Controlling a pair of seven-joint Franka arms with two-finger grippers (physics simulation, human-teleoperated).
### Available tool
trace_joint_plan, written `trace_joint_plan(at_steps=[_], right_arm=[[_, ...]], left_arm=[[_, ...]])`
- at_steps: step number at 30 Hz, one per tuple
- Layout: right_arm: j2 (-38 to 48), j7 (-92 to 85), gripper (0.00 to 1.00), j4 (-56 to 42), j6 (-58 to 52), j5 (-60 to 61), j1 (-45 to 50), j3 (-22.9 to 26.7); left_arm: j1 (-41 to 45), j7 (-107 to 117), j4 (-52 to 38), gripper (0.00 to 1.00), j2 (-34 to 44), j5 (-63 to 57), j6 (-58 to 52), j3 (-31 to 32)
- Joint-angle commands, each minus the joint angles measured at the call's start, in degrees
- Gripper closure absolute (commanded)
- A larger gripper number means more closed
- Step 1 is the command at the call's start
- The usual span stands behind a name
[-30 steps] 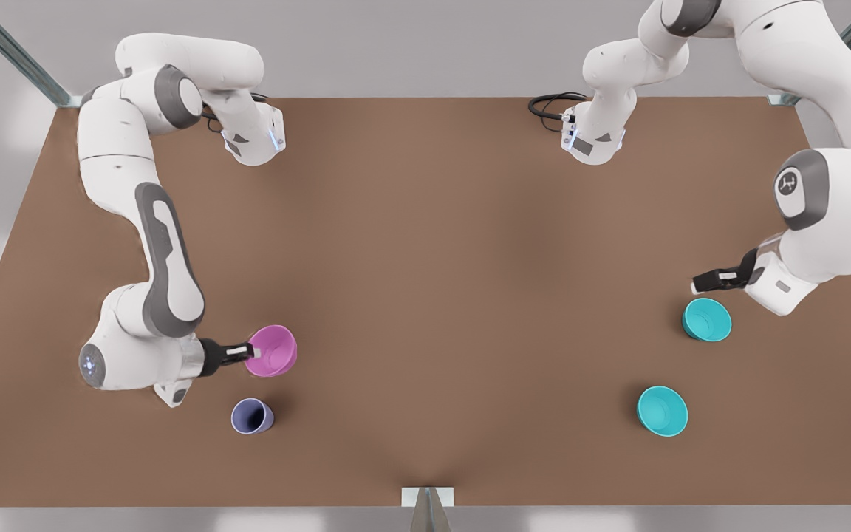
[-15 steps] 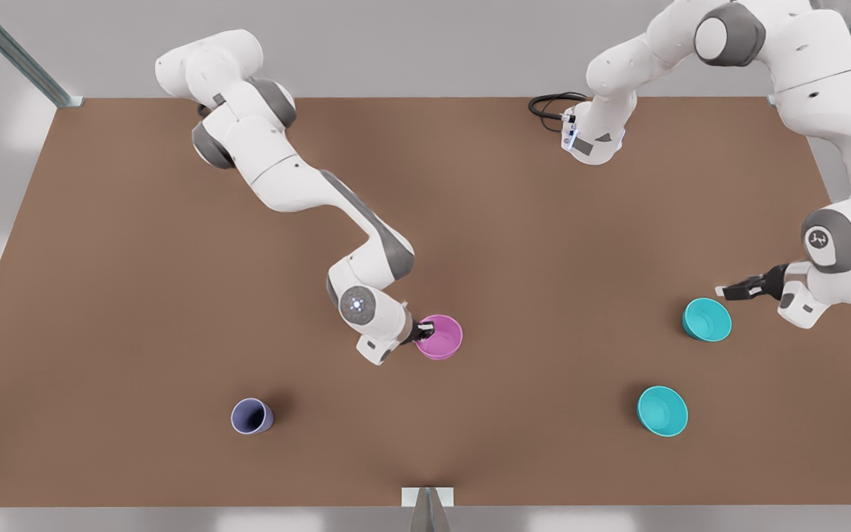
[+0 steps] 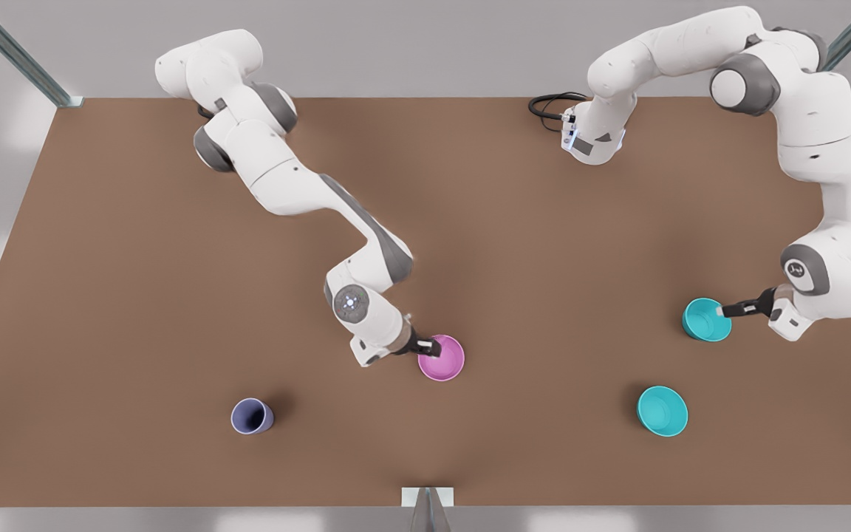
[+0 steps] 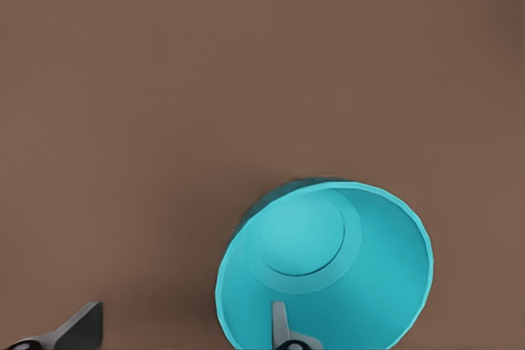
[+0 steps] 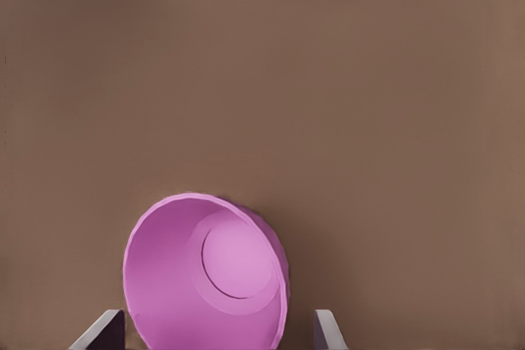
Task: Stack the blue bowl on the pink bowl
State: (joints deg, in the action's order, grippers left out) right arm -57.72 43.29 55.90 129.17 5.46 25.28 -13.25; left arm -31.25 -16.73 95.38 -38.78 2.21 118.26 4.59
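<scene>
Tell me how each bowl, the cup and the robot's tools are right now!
pink bowl: upright, empty.
blue bowl: upright, empty, not yet stacked.
second teal bowl: upright, empty, standing alone.
cup: upright, empty.
left tool: open, one finger inside the blue bowl, one outside.
right tool: open, at the pink bowl's rim.

We see a brown surface (image 3: 174, 295) carrying four things well apart: the pink bowl (image 3: 442, 358), the blue bowl (image 3: 705, 320), a second teal bowl (image 3: 662, 411) and a periwinkle cup (image 3: 252, 416).
</scene>
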Motion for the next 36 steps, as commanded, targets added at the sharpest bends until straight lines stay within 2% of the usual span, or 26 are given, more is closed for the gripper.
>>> trace_joint_plan(at_steps=[1, 2, 3, 4, 5, 6, 7, 8, 9, 10, 12, 13, 14, 17, 18, 19, 20, 22, 25, 28, 36], right_arm=[[4.0, 13.4, 0.00, -0.1, -9.8, -0.1, -3.6, -0.2], [6.3, 10.9, 0.00, 0.2, -21.3, 0.0, -7.5, -0.2], [7.4, 4.9, 0.00, 0.5, -29.2, -0.2, -12.0, 0.1], [7.4, -4.1, 0.00, 0.6, -35.4, -0.6, -18.0, 0.2], [7.3, -13.8, 0.00, 0.6, -37.9, -5.5, -23.6, 0.7], [8.4, -25.7, 0.00, 0.0, -42.3, -11.4, -30.5, 0.4], [11.5, -31.2, 0.00, -0.1, -45.3, -12.1, -32.0, 0.6], [16.1, -32.2, 0.00, 0.1, -47.5, -13.0, -31.5, 0.9], [20.5, -34.5, 0.00, 0.8, -48.1, -14.4, -31.5, 0.9], [25.5, -36.6, 0.00, 1.7, -50.7, -13.9, -30.6, 3.0], [40.9, -36.3, 0.00, 16.2, -49.9, -12.4, -29.6, 3.3], [43.5, -36.2, 0.00, 19.6, -48.0, -12.0, -27.2, 5.0], [42.2, -36.0, 0.00, 18.8, -47.9, -11.8, -24.3, 7.7], [41.4, -36.4, 0.00, 18.7, -48.0, -10.6, -25.0, 7.7], [41.4, -37.0, 0.00, 18.7, -48.1, -10.1, -26.0, 7.7], [41.5, -40.8, 0.00, 17.8, -48.0, -10.1, -26.9, 7.7], [42.0, -44.0, 0.00, 17.8, -47.9, -9.0, -28.1, 7.7], [43.5, -46.4, 0.00, 18.3, -46.1, -9.7, -28.2, 7.7], [44.6, -46.9, 0.00, 18.8, -46.3, -9.6, -28.3, 7.8], [44.5, -46.9, 0.00, 18.8, -46.2, -9.6, -28.3, 7.9], [44.1, -46.9, 0.00, 18.8, -46.3, -9.7, -28.3, 7.9]], left_arm=[[0.5, -12.1, 0.1, 0.00, -0.7, 0.1, 3.8, 0.0], [0.7, -12.1, 0.1, 0.00, -1.5, 0.2, 3.9, 0.0], [1.0, -12.0, 0.1, 0.07, -1.6, 1.8, 3.9, 0.0], [1.1, -11.9, 0.1, 0.21, -1.6, 2.8, 3.8, 0.0], [1.2, -11.8, 0.1, 0.44, -1.5, 2.8, 3.7, 0.0], [1.2, -11.7, 0.1, 0.60, -1.5, 2.9, 3.3, 0.0], [1.1, -11.7, 0.1, 0.72, -1.4, 2.9, 2.8, 0.0], [1.2, -11.7, 0.1, 0.79, -1.2, 2.9, 1.6, 0.0], [1.5, -11.7, 0.1, 0.79, -0.9, 2.9, 1.5, 0.1], [1.5, -11.7, 0.0, 0.79, -0.9, 2.9, 1.5, 0.1], [1.5, -11.6, 0.0, 0.79, -0.9, 2.9, 1.5, 0.1], [2.3, -11.4, 0.0, 0.79, -0.1, 2.9, 1.5, 0.1], [4.3, -8.8, 0.1, 0.79, 3.4, 3.1, -2.5, 0.1], [15.7, 4.1, -0.3, 0.79, 12.8, 3.0, -8.5, 0.2], [19.5, 14.7, -4.6, 0.79, 12.9, 3.0, -14.2, 2.4], [24.7, 26.0, -7.5, 0.79, 12.7, 3.0, -15.3, 4.0], [30.4, 36.2, -9.8, 0.79, 11.0, 2.7, -15.2, 4.0], [42.1, 52.0, -20.8, 0.79, 2.7, 2.5, -15.3, 4.0], [52.3, 67.6, -38.1, 0.79, -10.0, 2.5, -13.8, 3.9], [55.0, 73.5, -38.7, 0.79, -13.0, 2.7, -4.0, 4.0], [56.2, 73.0, -38.8, 0.79, -17.6, 3.6, -0.9, 4.4]])
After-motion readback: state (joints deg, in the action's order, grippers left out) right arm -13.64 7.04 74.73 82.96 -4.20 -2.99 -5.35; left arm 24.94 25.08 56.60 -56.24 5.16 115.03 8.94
